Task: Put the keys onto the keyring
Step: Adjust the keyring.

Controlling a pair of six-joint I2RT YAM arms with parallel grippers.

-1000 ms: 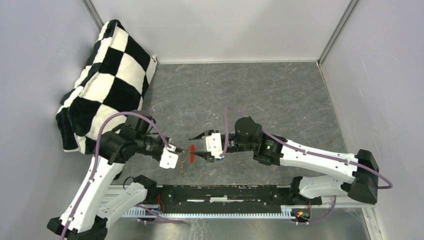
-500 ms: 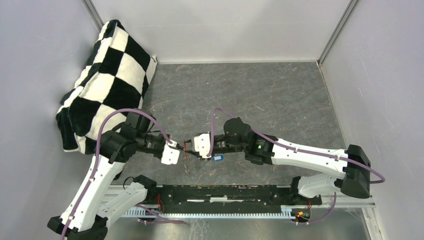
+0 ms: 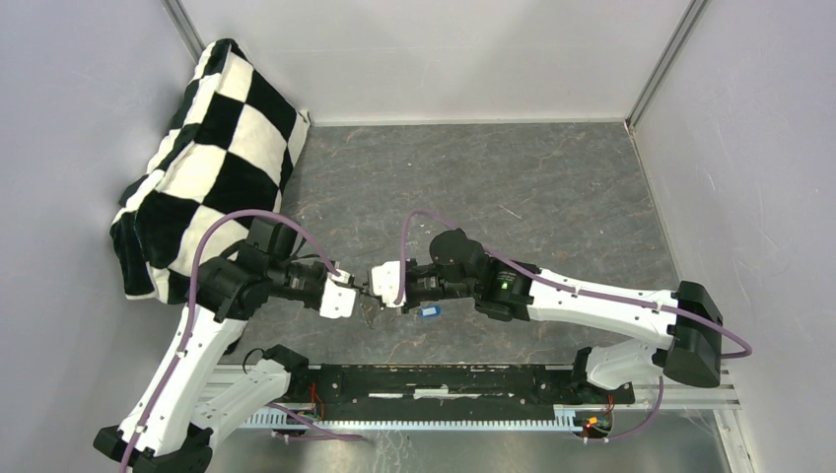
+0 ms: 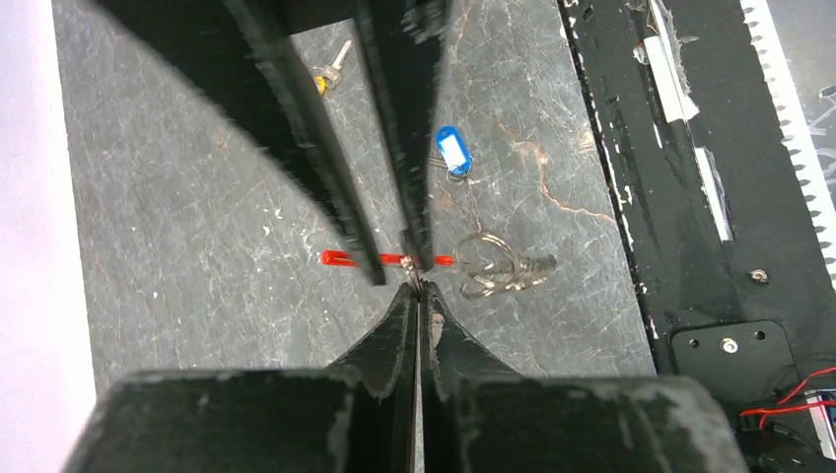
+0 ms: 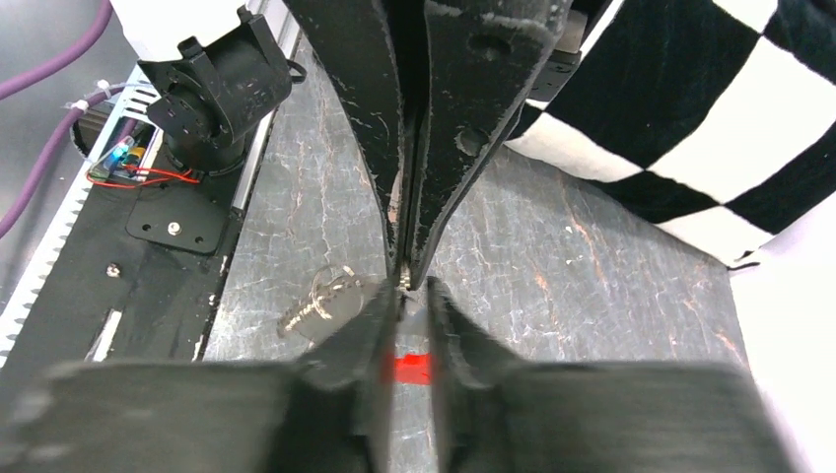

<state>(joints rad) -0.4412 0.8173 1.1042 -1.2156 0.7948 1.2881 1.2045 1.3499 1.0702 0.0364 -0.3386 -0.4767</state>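
A: Item one, surface?
B: Tabletop (image 3: 552, 197): dark grey, marbled with pale veins and scuffed. A black rail (image 3: 444, 379) runs along its near edge.

A: Room?
B: Plain white walls (image 3: 444, 59) on three sides. A black-and-white checked cloth (image 3: 222, 138) is heaped in the far left corner, leaning on the left wall.

A: Keyring?
B: Keyring (image 4: 335, 258): red, seen edge-on, held up over the near middle of the tabletop between the two hands.

A: Hands?
B: Left hand (image 4: 415, 296): closed tight, its tips pinched on the keyring. Right hand (image 5: 412, 296): narrow gap, one finger on each side of the keyring. Whether they touch it I cannot tell.

A: Keys?
B: Blue key (image 4: 452, 153): flat on the tabletop under the right hand. Yellow key (image 4: 325, 79): on the tabletop beyond it, well apart. Wire rings (image 4: 493, 271): a small steel tangle hanging in the air from the keyring, on its rail side.
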